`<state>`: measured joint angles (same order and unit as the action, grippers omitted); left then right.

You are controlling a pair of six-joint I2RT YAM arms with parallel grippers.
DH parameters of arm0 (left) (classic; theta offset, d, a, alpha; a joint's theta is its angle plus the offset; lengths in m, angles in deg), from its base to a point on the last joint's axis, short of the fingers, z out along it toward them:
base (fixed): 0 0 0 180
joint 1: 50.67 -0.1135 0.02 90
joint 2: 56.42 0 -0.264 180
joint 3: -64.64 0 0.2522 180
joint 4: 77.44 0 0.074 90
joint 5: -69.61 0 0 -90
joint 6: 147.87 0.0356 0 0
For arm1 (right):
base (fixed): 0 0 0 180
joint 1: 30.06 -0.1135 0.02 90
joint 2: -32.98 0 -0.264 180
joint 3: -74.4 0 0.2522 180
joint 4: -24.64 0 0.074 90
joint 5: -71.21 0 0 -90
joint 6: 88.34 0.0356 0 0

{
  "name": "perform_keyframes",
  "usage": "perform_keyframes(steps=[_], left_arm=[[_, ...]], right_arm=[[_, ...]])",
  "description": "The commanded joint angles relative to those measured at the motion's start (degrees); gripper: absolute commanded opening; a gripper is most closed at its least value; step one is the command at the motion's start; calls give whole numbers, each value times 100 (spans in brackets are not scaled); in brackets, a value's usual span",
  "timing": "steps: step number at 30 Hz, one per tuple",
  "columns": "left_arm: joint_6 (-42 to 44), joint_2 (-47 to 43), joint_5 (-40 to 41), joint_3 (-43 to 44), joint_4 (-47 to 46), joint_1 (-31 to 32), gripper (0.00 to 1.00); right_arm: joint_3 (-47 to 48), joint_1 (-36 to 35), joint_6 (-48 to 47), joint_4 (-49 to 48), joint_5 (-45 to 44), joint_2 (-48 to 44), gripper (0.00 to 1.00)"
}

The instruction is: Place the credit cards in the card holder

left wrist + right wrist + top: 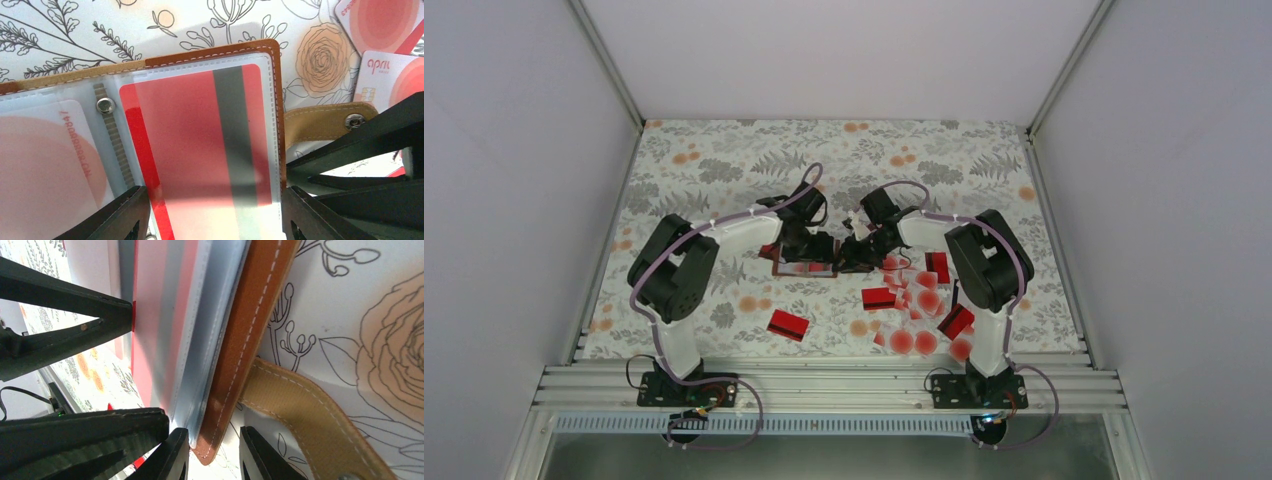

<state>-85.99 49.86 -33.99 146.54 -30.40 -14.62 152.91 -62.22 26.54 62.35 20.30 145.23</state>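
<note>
While keeping R hand at card holder's edge, straddles part-sleeved red card (190, 140) w/ L hand (216, 195), grip unclear; leaves most credit cards (919, 300) loose.

Loose credit cards (924, 300) lie beside the card holder (796, 268).

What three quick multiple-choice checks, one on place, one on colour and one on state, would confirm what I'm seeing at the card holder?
1. Where is the striped red card in the left wrist view?
A loose among other cards; B held up in the air; C under a clear sleeve of the card holder.
2. What colour is the holder's outer cover?
A black; B brown; C green.
3. How does the holder lie?
A opened out; B folded shut; C standing on end.
Answers:
1 C, frosted plastic covers the card's face.
2 B, the stitched leather rim is brown.
3 A, two sleeve pages show side by side.
</note>
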Motion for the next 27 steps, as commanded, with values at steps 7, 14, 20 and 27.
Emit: perform_keyframes(steps=[7, 14, 20, 27], left_arm=[[-45, -261, -595, 256, -75, 49, 67], [-5, -369, -408, 285, 116, -5, 70], [128, -645, -202, 232, 303, -93, 79], [478, -1167, -79, -192, 374, -477, 84]], right_arm=[[-20, -89, -58, 229, -364, 356, 27], [2, -87, -88, 309, -440, 307, 27], [52, -92, -132, 441, -558, 195, 27], [163, -82, -203, 706, -702, 5, 27]])
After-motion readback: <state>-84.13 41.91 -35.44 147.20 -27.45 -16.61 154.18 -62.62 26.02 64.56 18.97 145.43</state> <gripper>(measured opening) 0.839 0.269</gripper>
